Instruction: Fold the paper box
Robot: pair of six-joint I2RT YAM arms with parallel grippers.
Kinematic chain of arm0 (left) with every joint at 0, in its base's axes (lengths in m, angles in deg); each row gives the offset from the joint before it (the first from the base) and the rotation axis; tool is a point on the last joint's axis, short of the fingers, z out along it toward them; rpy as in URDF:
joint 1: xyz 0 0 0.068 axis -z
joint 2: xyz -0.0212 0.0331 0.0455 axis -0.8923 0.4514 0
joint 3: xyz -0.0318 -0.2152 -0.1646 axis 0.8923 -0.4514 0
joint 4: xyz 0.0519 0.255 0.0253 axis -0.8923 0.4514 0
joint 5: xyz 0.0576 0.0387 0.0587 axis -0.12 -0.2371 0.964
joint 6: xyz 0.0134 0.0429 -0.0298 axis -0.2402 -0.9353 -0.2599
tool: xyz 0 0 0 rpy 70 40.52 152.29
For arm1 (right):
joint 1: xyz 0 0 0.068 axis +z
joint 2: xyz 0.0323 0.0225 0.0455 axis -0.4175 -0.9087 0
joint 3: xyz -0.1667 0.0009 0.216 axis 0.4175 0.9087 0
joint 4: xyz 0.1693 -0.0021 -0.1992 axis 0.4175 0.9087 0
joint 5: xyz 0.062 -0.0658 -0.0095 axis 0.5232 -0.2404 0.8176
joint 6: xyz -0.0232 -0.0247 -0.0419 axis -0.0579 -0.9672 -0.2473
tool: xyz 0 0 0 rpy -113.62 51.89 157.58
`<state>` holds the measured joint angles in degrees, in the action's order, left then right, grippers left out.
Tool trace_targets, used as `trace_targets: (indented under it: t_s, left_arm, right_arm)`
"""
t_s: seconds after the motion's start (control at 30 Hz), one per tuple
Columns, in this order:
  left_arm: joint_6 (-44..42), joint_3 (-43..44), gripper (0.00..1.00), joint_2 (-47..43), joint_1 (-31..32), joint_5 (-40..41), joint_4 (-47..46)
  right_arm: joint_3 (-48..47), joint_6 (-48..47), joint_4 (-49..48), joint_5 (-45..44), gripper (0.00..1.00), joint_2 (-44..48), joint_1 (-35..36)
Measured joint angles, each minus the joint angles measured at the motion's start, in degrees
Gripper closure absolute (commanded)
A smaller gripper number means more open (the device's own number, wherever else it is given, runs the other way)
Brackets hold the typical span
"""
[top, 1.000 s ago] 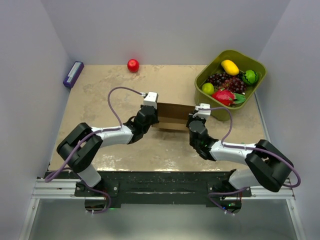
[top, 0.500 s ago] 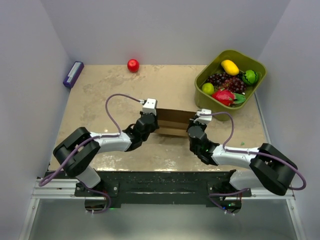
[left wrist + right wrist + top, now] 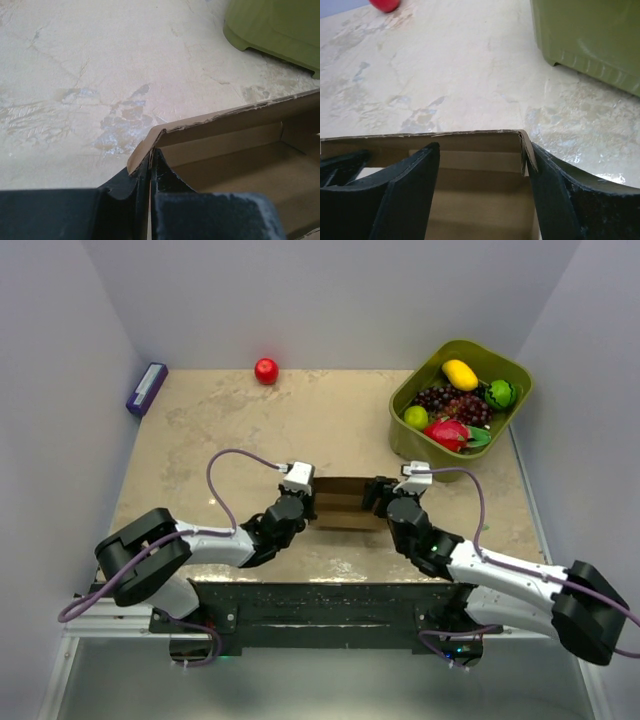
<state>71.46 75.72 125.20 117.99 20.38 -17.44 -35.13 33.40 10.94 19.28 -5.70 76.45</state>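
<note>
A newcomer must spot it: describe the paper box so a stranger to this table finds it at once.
On the beige table, look at the middle of the near edge. The paper box is held above there, the left gripper pinching its left wall, the right gripper open at its right end. Unlike the green bin behind it to the right, it is plain brown cardboard.

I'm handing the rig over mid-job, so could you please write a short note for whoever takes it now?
Left pincer: shut on the left wall of the box.
Right pincer: open, straddling the right wall, not gripping.
Box: held above the table between the arms, towards the near edge.
Done: walls stand upright, top open.
Left: closing it; remaining flaps can't be seen.
</note>
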Motion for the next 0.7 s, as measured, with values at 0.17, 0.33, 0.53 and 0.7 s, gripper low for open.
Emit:
trace_targets:
  t_s: [0.17, 0.33, 0.53, 0.7]
  left_arm:
    - [-1.90, -1.90, 1.00, -0.61, 2.47, 1.97, -2.27]
    - [-3.56, -2.16, 1.00, 0.17, 4.39, 5.40, -3.48]
    - [-5.07, -2.82, 1.00, 0.72, 6.54, 8.35, -5.01]
    - [-5.31, -3.69, 1.00, 0.63, 7.19, 8.57, -5.88]
  right_arm:
    - [0.96, 0.79, 7.56, 6.21, 0.20, 9.77, 0.22]
    - [2.03, 0.50, 15.63, 13.42, 0.20, 18.40, 0.35]
    - [2.10, 0.52, 23.78, 19.78, 0.20, 27.02, 0.39]
    - [1.46, -0.66, 29.99, 25.75, 0.20, 31.45, 0.46]
